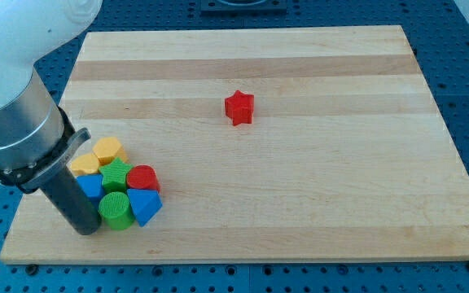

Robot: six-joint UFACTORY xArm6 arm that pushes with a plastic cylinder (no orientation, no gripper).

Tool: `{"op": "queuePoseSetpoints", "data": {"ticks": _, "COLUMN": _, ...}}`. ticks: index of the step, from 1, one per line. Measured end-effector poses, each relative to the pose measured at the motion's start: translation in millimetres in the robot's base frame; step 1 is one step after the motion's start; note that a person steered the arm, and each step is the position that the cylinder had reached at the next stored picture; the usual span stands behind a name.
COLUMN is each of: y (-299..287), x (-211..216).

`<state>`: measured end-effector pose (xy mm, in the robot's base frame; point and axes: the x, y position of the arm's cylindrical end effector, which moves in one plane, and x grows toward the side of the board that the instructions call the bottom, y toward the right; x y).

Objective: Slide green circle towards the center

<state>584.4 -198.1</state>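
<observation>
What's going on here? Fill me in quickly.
A robot arm is pushing blocks on a wooden board. My tip sits at the view's bottom left, right beside the green circle, on its left. That circle is in a tight cluster with a green star, two blue, two yellow and one red block. A red star sits alone near the centre.

The green circle point(116, 211) is hemmed in: my tip point(86, 229) stands against its left, the blue block point(145, 205) touches its right, and the green star point(117, 175) sits just above. A red cylinder point(143, 177) blocks the diagonal, probably. Beyond, only the red star point(238, 107) stands on the bench point(316, 179).
</observation>
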Motion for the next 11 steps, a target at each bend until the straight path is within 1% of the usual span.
{"op": "queuePoseSetpoints", "data": {"ticks": 1, "y": 10.1, "x": -7.3}}
{"op": "queuePoseSetpoints", "data": {"ticks": 2, "y": 38.6, "x": -15.1}}
{"op": "queuePoseSetpoints", "data": {"ticks": 5, "y": 148.9, "x": -14.8}}
{"op": "queuePoseSetpoints", "data": {"ticks": 6, "y": 180.7, "x": -21.1}}
{"op": "queuePoseSetpoints", "data": {"ticks": 8, "y": 204.4, "x": -60.9}}
{"op": "queuePoseSetpoints", "data": {"ticks": 10, "y": 280.9, "x": -60.9}}
{"op": "queuePoseSetpoints", "data": {"ticks": 11, "y": 295.8, "x": -51.2}}
